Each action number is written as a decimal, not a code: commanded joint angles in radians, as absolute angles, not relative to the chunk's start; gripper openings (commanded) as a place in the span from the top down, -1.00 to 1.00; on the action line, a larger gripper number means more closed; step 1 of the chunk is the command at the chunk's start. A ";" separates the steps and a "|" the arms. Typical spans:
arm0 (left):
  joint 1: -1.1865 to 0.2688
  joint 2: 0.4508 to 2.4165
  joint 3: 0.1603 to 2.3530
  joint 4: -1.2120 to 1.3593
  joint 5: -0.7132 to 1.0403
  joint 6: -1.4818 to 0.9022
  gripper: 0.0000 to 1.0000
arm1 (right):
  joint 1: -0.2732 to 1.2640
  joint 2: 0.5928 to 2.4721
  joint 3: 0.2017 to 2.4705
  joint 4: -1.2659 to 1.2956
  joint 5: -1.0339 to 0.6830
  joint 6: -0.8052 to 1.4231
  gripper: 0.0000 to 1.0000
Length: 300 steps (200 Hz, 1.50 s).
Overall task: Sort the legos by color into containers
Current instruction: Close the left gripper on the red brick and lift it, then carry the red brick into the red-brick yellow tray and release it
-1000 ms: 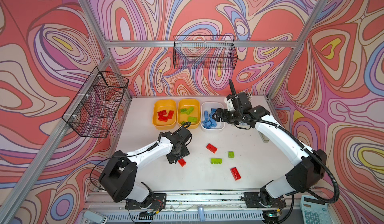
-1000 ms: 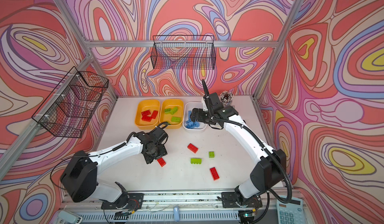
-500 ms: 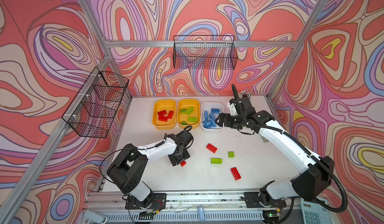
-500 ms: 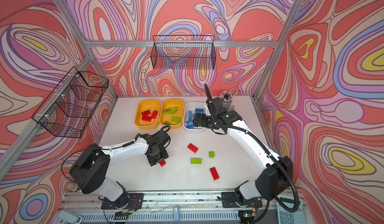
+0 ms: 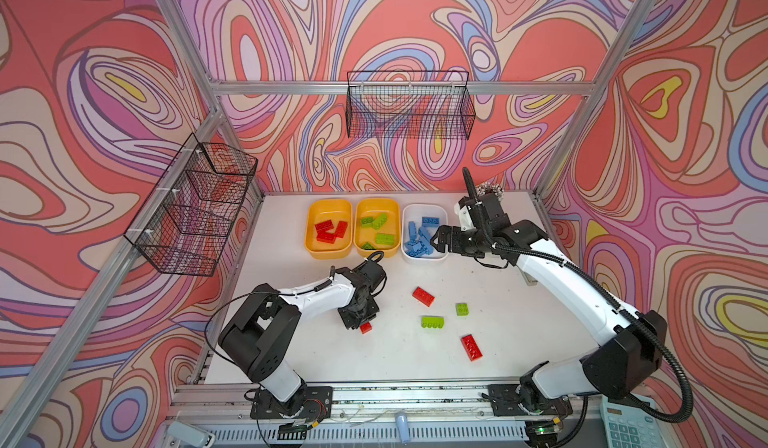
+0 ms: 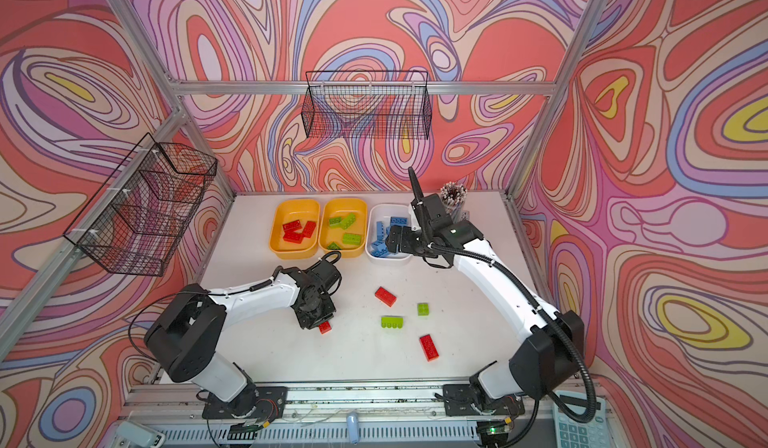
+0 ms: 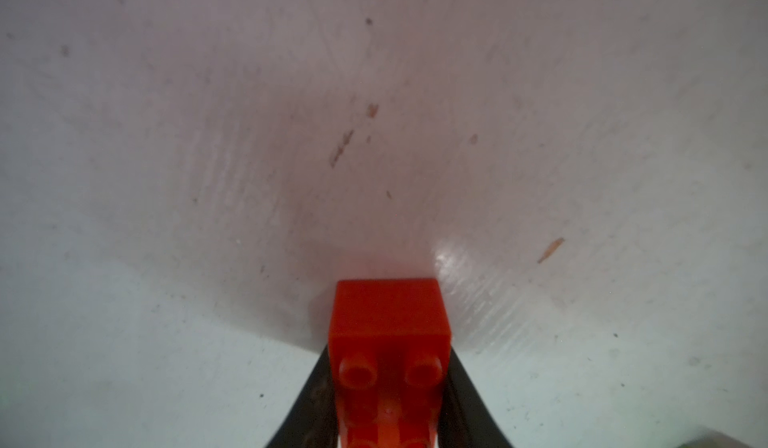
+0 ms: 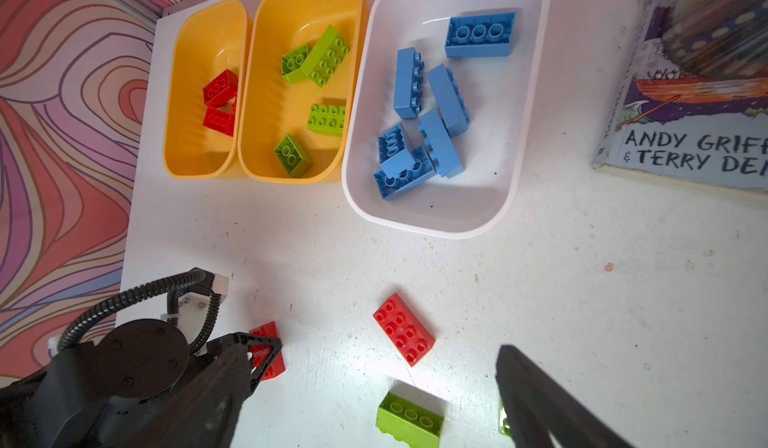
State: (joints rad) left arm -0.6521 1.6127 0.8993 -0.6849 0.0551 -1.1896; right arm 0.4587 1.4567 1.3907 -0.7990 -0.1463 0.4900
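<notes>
Clamping a small red brick (image 7: 388,321) on the table (image 5: 395,367), the left gripper (image 5: 362,324) works well apart from the yellow tub of reds (image 5: 311,234), toward the front rail (image 5: 374,390). The brick juts past the fingertips (image 7: 311,396), pinched on two sides. So partial a hold could let it swivel or drop on the lift. The green-filled tub (image 5: 376,206) touching the yellow tub of reds invites a misplaced release. The right gripper (image 5: 436,238), spread and empty, hovers two tubs along, over the white tub (image 5: 424,260).

White table (image 5: 395,367): 3 tubs (image 5: 424,258), loose bricks (image 5: 423,296)
</notes>
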 commanded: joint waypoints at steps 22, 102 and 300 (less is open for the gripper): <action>-0.598 1.607 1.049 -0.834 0.005 -1.077 0.52 | 0.462 1.502 1.440 -0.774 -0.138 0.515 -0.96; -0.203 1.768 1.566 -1.021 0.011 -0.780 0.52 | 0.463 1.615 1.570 -0.744 -0.100 0.553 -0.96; -0.067 2.103 1.999 -1.044 0.205 -0.687 -0.60 | 0.463 1.722 1.686 -0.792 0.020 0.642 -0.96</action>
State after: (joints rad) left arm -0.0475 2.2623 2.1067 -1.0813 0.1879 -0.7238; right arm 0.4591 1.8042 1.7428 -0.7742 -0.0193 0.5991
